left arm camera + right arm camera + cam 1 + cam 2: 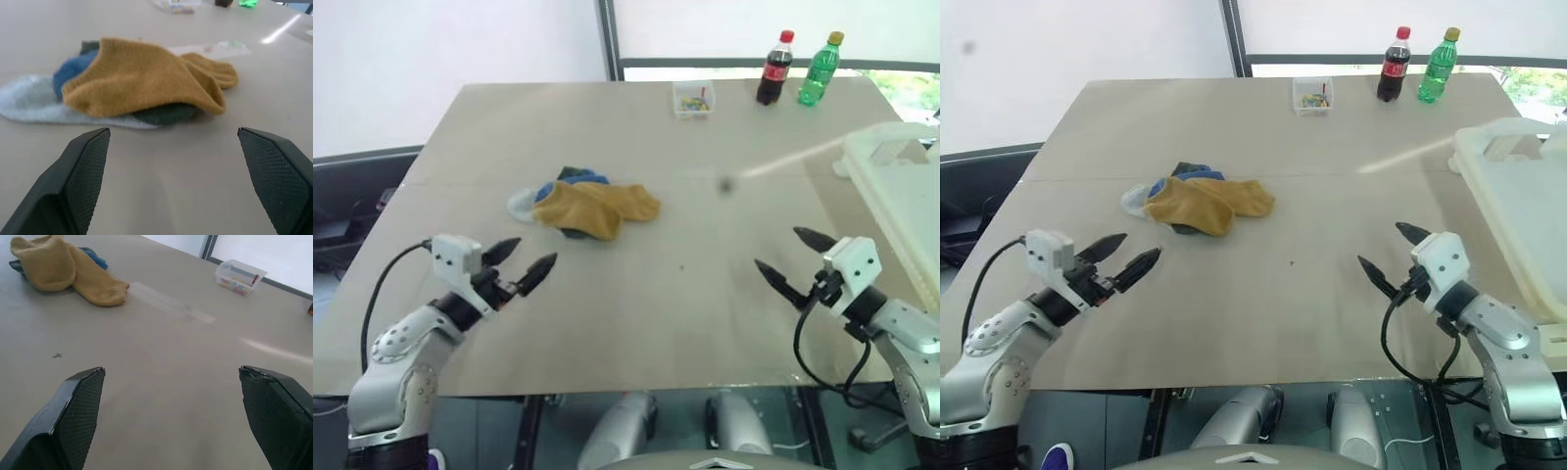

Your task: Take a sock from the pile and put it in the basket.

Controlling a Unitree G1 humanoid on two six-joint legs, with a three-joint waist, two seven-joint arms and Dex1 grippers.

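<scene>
Pile [585, 206], long axis left-right, mustard toe rightward.

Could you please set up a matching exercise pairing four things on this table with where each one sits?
Things:
1. mustard yellow knitted sock
2. large cream-white plastic basket
3. small clear plastic box of colourful bits
4. green plastic bottle with a yellow cap

Places:
A. at the table's right edge
B. on top of the pile, ahead of the open left hand
C. far edge, right of the dark cola bottle
D. far edge, left of the dark cola bottle

Pairs: 1-B, 2-A, 3-D, 4-C
</scene>
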